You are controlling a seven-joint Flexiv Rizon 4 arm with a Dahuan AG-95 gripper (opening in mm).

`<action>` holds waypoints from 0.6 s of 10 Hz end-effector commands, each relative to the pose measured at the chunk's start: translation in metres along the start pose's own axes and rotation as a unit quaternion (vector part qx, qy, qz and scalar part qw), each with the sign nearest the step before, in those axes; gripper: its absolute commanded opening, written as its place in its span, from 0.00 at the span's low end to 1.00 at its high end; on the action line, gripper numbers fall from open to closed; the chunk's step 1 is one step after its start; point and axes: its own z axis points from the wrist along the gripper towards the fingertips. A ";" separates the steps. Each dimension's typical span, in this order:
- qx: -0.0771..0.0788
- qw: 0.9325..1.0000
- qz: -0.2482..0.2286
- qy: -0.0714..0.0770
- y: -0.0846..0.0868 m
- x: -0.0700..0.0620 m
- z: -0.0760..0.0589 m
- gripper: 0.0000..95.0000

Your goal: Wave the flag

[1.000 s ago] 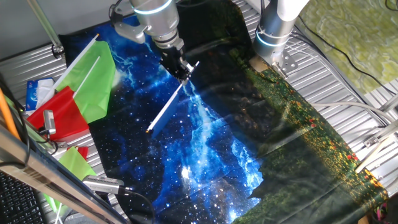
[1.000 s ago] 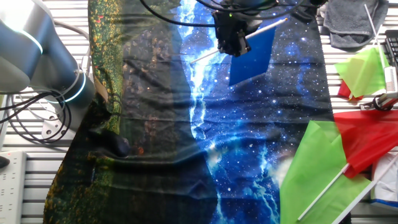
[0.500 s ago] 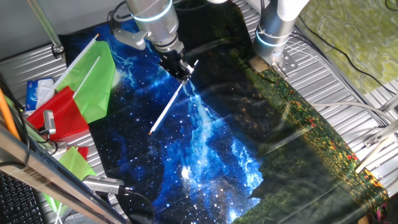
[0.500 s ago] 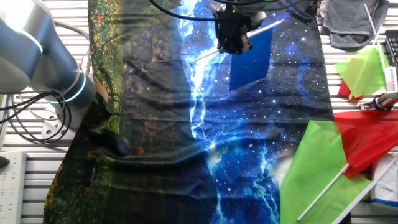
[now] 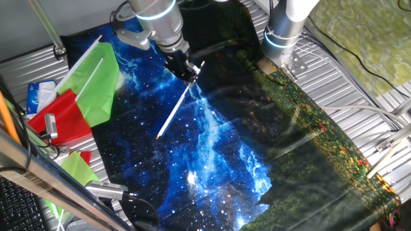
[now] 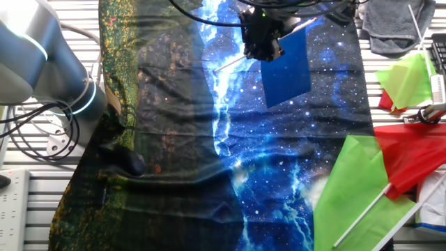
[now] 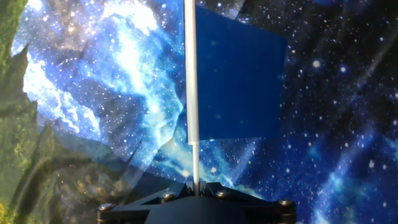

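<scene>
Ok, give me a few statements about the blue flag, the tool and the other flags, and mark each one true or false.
1. The tool is shut on the blue flag's stick. True.
2. The blue flag lies flat on the starry cloth. False: it is held up above the cloth.
3. A green flag and a red flag lie at the side, apart from the tool. True.
4. The blue flag has a star printed on it. False: it is plain.
</scene>
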 end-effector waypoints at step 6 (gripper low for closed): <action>0.007 1.000 0.008 0.010 0.064 -0.021 -0.008 0.00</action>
